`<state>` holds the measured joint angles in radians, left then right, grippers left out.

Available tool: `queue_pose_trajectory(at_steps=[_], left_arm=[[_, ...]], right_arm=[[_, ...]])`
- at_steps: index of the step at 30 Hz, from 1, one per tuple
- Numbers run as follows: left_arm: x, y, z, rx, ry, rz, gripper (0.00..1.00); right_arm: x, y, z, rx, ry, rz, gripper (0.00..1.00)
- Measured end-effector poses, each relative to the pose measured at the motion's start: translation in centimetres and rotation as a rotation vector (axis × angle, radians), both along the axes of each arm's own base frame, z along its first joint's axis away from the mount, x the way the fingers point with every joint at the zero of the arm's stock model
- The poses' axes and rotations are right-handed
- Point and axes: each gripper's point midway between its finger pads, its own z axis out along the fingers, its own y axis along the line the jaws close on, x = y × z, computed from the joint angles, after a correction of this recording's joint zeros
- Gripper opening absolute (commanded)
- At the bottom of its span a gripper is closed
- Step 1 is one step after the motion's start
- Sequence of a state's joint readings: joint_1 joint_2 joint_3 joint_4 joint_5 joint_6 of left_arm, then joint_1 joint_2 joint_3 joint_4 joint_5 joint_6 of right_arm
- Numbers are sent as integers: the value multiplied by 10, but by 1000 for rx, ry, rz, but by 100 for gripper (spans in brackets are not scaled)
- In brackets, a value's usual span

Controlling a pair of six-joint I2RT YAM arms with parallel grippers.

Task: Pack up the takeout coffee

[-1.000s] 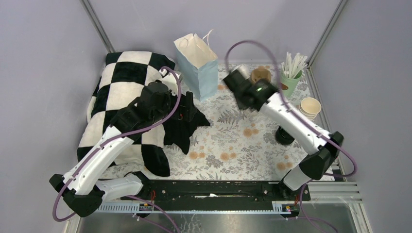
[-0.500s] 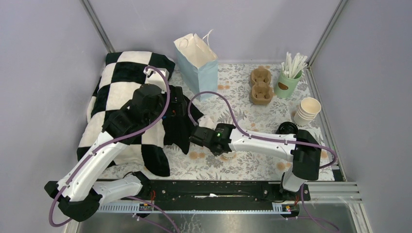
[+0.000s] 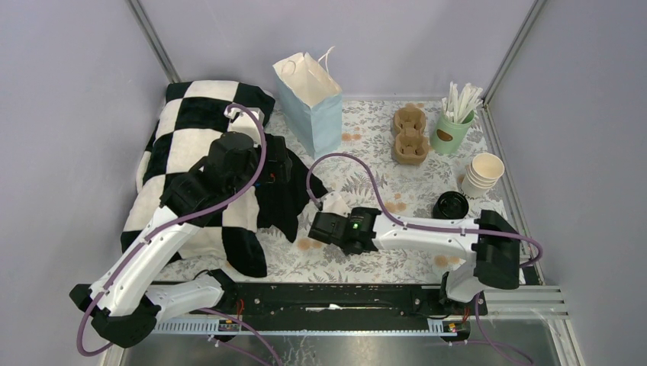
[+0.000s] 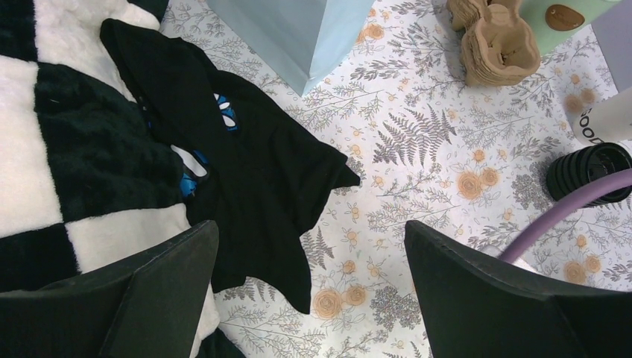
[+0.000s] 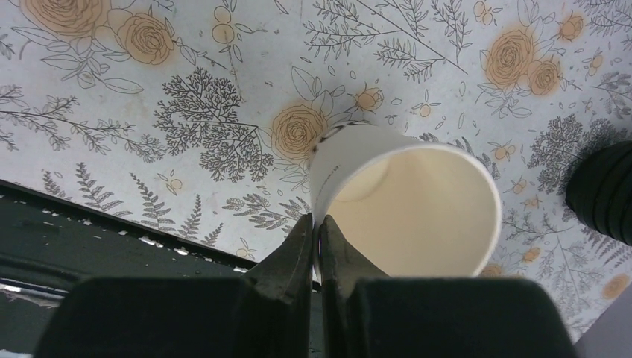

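No cup with a black lid on it shows in any view. My right gripper point(image 5: 318, 224) is shut on the rim of a lidless white paper cup point(image 5: 402, 194), one finger inside and one outside. The cup is empty and has dark print near its base. It is hidden in the top view point(image 3: 336, 203) over the front middle of the floral mat, beneath the right gripper point(image 3: 326, 226). A stack of black lids sits on the mat; it also shows in the left wrist view point(image 4: 589, 173). My left gripper point(image 4: 309, 239) is open and empty above a black cloth point(image 4: 246, 164).
A light blue paper bag point(image 3: 311, 103) stands open at the back. A brown cup carrier point(image 3: 410, 136), a green holder of sticks point(image 3: 455, 122) and a stack of lidless cream cups point(image 3: 486, 171) are at the back right. A checkered blanket point(image 3: 183, 137) covers the left.
My right arm has swung from the back near the bag down to the front middle with the cup. My left arm has drawn back slightly.
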<state>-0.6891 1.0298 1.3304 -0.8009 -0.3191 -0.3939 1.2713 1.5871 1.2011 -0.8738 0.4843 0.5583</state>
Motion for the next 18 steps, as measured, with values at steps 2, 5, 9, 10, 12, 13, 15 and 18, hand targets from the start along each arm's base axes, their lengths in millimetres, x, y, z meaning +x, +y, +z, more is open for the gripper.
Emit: queue_pose_trajectory(at_steps=[2,5,9,10,12,13,15,18], left_arm=[[0,0,1,2,2,0,99],[1,-1,2,0,3,-1,99],[2,-5,-1,2,16,-9,99],[3,-5,-1,3,18,-10,99],[3,-7,-2,4,22,-14,99],[3,-7,-2,5,24,-15,99],[3,-7,-2,4,24,-16,99],[3,-7,-2,4,23,-16,99]], right_arm=[[-1,-1,4,32,-6,-13,0],[-1,-1,10,71,-14,-28,0],[-2,0,10,88,-17,-39,9],[-2,0,10,88,-16,-41,12],[-2,0,10,90,-17,-43,19],[-2,0,10,90,-17,-44,23],[-2,0,11,91,-17,-45,31],[0,3,24,96,-22,-44,42]])
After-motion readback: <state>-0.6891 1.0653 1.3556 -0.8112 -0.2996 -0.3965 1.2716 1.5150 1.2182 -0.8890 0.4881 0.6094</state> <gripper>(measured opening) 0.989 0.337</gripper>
